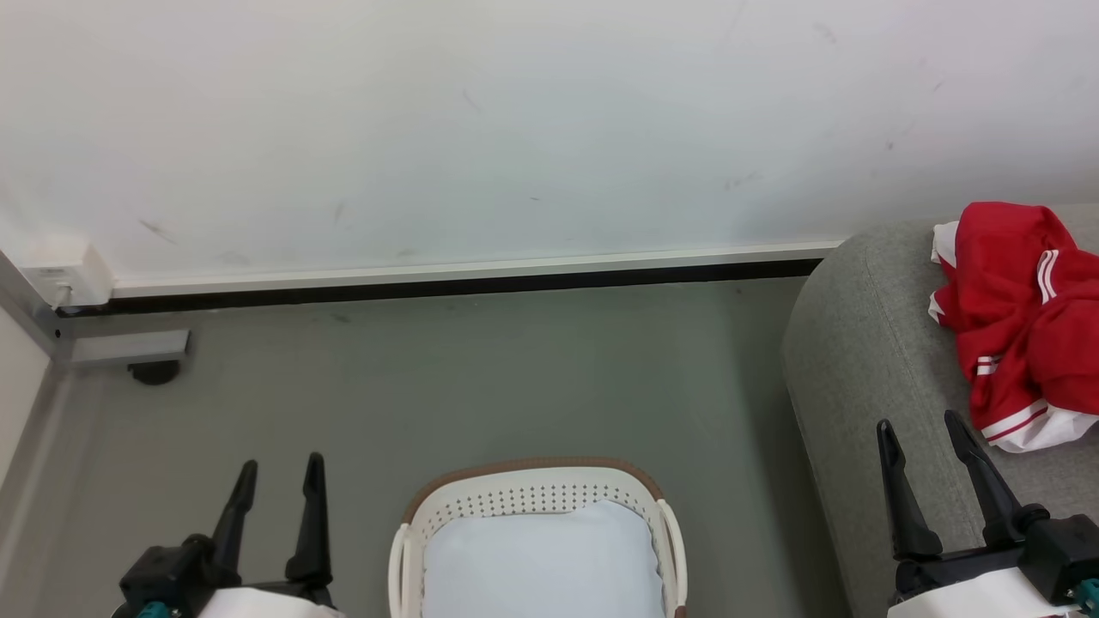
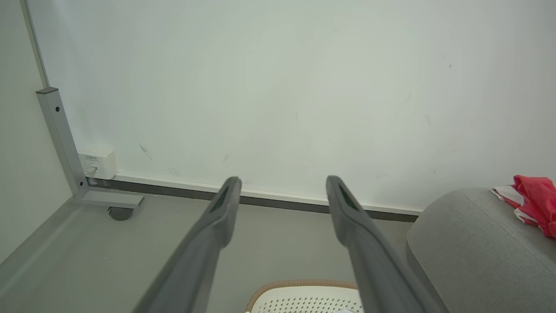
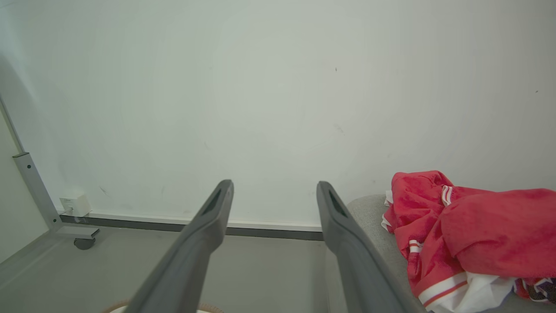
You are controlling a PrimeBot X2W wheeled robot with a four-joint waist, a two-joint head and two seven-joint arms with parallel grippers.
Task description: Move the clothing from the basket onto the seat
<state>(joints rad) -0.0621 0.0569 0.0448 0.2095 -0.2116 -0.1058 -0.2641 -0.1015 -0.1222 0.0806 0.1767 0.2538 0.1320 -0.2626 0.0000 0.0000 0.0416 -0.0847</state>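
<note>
The red clothing (image 1: 1022, 318) with white stripes lies crumpled on the grey seat (image 1: 867, 369) at the right; it also appears as clothing (image 3: 469, 234) on the seat (image 3: 369, 208) and as clothing (image 2: 536, 202) on the seat (image 2: 469, 234). The cream basket (image 1: 532, 498) with a brown rim stands on the floor at bottom centre, holding a pale bluish-white liner (image 1: 541, 558); its rim shows as basket (image 2: 304, 295). My left gripper (image 1: 276, 472) hangs open left of the basket, empty. Over the seat's front, my right gripper (image 1: 919, 429) is open and empty, just left of the clothing.
A white wall with a dark baseboard (image 1: 446, 283) runs behind the grey floor (image 1: 481, 378). A grey metal frame on a caster (image 1: 154, 371) and a small white box (image 1: 64, 276) stand in the far left corner.
</note>
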